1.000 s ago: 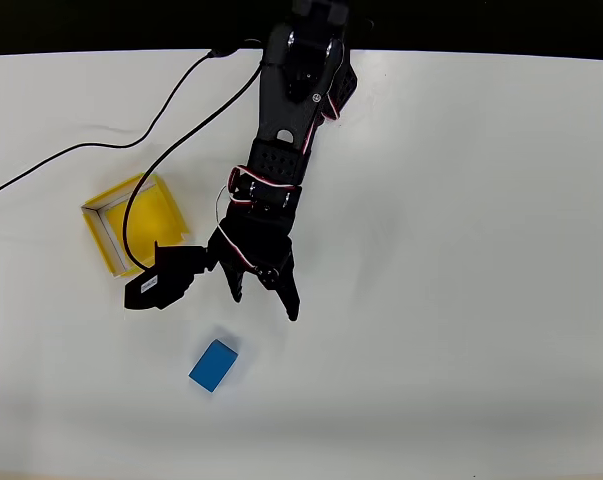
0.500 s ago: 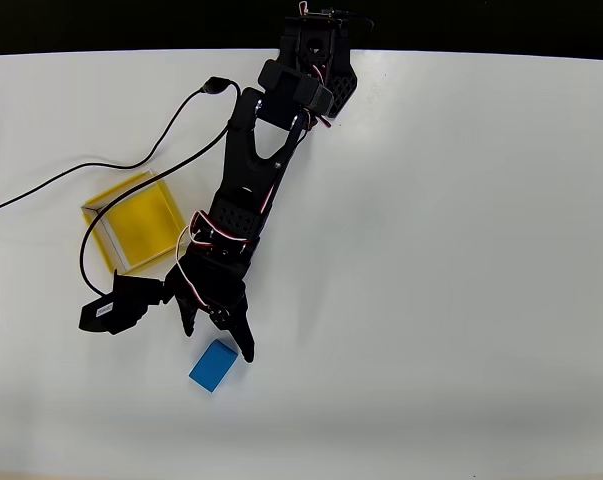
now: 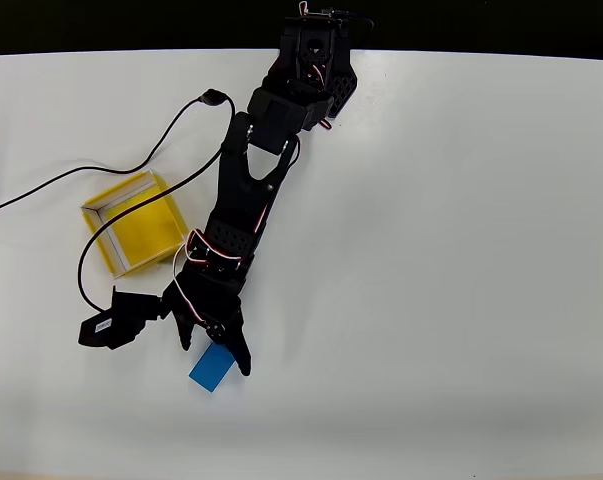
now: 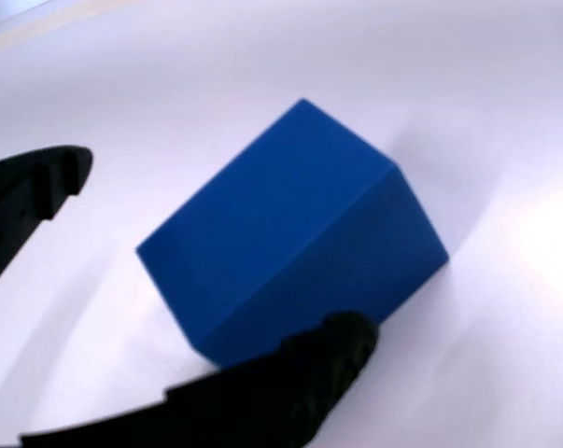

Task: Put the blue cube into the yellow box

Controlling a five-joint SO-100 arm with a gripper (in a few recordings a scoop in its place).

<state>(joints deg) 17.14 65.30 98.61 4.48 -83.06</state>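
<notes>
Lowered since before, the spread gripper [image 3: 217, 358] is seen straddling the cube [image 3: 209, 369], well apart from the box [image 3: 109, 249].

Arm: black, stretched from the far edge toward the near left.
Hand [image 3: 217, 352]: fingers spread apart, pointing near.

You have a plain white table [image 3: 461, 300]. On it, the yellow box [image 3: 134, 222] sits toward the left edge, the blue cube [image 3: 210, 369] lies nearer the front edge, well apart from it, and a black cable [image 3: 61, 175] snakes in from the left edge.
</notes>
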